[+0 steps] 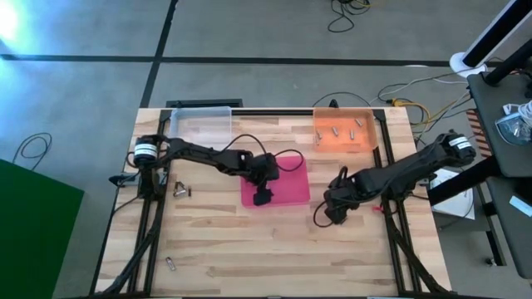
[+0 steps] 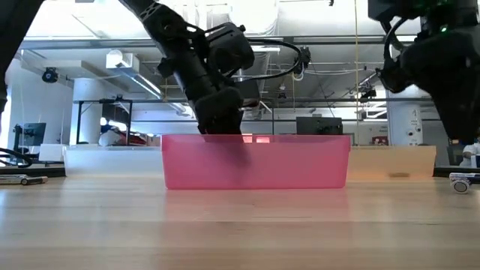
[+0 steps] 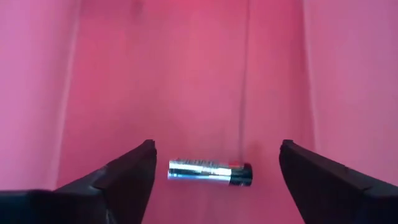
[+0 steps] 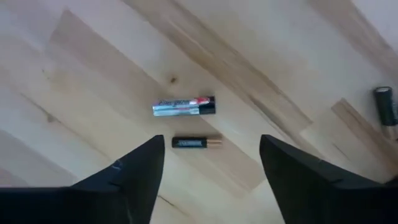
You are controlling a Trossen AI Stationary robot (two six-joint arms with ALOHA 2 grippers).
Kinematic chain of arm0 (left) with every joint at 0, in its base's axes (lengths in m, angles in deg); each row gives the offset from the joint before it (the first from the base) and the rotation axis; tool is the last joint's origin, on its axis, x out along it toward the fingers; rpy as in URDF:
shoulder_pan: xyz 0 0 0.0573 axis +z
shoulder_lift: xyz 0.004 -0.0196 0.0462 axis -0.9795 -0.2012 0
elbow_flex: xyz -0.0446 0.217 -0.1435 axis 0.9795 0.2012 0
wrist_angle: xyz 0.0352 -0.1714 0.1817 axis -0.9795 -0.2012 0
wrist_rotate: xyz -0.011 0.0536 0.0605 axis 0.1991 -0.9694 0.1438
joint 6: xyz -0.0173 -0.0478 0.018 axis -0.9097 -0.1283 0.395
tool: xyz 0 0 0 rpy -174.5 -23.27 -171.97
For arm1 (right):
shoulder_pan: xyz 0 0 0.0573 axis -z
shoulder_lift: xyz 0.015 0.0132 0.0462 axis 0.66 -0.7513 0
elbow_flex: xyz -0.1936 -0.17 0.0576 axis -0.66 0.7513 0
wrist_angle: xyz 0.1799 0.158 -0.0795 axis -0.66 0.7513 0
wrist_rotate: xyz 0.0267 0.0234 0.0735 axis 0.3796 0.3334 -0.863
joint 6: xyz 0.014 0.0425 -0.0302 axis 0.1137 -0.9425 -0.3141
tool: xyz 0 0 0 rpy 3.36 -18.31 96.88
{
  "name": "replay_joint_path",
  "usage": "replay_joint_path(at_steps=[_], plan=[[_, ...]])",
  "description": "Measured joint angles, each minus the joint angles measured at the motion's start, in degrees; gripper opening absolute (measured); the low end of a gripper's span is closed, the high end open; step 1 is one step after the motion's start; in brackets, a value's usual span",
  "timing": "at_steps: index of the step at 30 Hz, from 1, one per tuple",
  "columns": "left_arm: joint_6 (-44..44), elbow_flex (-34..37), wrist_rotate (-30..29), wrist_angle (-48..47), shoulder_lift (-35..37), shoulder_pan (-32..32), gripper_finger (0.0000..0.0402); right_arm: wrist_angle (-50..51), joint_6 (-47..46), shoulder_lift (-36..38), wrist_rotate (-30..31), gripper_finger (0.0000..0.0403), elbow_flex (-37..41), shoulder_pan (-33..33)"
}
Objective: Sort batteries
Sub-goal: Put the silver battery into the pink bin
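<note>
Pink tray (image 2: 255, 161) in middle of wood desk (image 2: 240, 225), see-thru walls. Left arm's pincer (image 2: 222, 124) comes down from top, tip dips inside pink tray at its left part; it's open. Right arm (image 2: 435, 60) up high at pic's right, tip out of pic. Clear tray (image 2: 112, 159) behind on left, orange tray (image 2: 394, 161) behind on right. Small battery (image 2: 22, 179) on desk far left, another battery (image 2: 463, 182) far right.

Even, bright light is cast on the tabletop (image 1: 274, 241) from above, and glare is seen at the floor's far left corner. In the low view, the room behind is washed out by ceiling lights, while the arms are left as dark silhouettes.
</note>
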Motion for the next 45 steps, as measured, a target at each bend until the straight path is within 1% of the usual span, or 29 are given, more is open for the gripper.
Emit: replay_joint_path(at_steps=[4,10,13,19,24,30,33,36,45], plan=[[0.1,-3.6,0.0,-4.3,1.2,-0.2,0.0321,-0.8,-0.3,-1.9,0.5,0.0293,0.1,-0.4],[0.1,-7.9,0.0,-5.1,5.4,-1.1,0.0312,-1.1,0.6,-5.6,-0.3,0.031,0.0,-0.3],[0.1,-8.6,0.0,-4.1,7.9,-1.2,0.0305,-1.5,0.9,-7.2,-0.6,0.031,-0.7,-0.5],[0.1,-8.1,-0.1,-4.2,11.6,-1.0,0.0294,-2.6,-2.5,-9.8,-1.1,0.0295,-1.5,-1.7],[-0.1,-7.8,-0.1,-4.5,11.9,-0.9,0.0292,-3.2,-2.6,-12.1,-1.4,0.0295,-1.6,-2.6],[-0.7,-7.6,-0.1,-4.6,11.9,-0.9,0.0292,-7.4,-1.9,-14.0,-1.4,0.0306,-1.6,-2.7],[-0.7,-7.6,-0.1,-4.6,11.9,-0.9,0.0292,-7.5,-1.6,-15.1,-1.1,0.0311,-1.7,-2.7],[-1.0,-7.6,-0.1,-4.6,11.9,-1.0,0.0292,-7.5,-1.2,-16.0,0.3,0.0309,-1.7,-2.7],[-1.6,-7.5,0.0,-4.6,11.9,-1.1,0.0292,-9.2,-0.9,-17.0,1.0,0.0305,-1.7,-2.8]])
